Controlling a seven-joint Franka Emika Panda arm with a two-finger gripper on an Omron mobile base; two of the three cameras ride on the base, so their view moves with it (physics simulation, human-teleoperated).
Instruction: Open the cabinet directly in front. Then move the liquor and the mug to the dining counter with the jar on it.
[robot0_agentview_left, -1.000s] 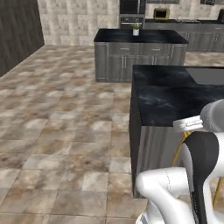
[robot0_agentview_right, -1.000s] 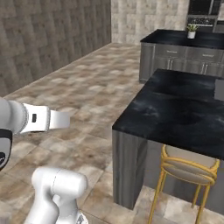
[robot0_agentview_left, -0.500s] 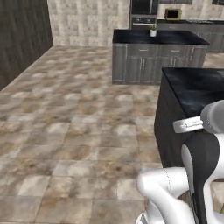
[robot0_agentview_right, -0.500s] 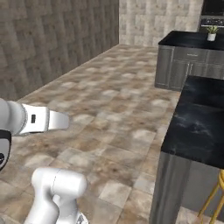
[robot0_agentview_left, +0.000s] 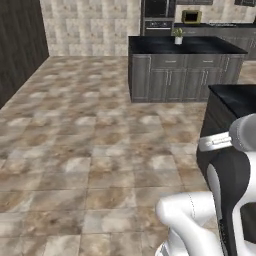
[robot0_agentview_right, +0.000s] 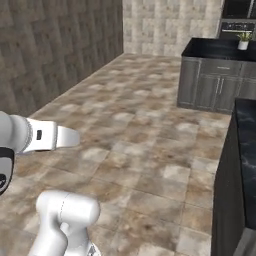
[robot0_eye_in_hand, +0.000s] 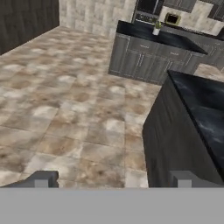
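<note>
My gripper is open in the hand view; its two dark fingertips stand wide apart with nothing between them, above bare tiled floor. The dining counter, a black marble-topped island with dark sides, shows one corner ahead to the right of the fingers. That corner is also at the right edge of both base views: dining counter, dining counter. The cabinet, liquor, mug and jar are out of view.
The smaller island with a potted plant stands further back, also as smaller island and smaller island. Built-in ovens line the back wall. A dark wall runs along the left. Between them lies wide tiled floor.
The whole picture has slid to the right in both base views, so the camera has moved. The dining counter has shrunk to a corner at the right edge and its stool has left view.
</note>
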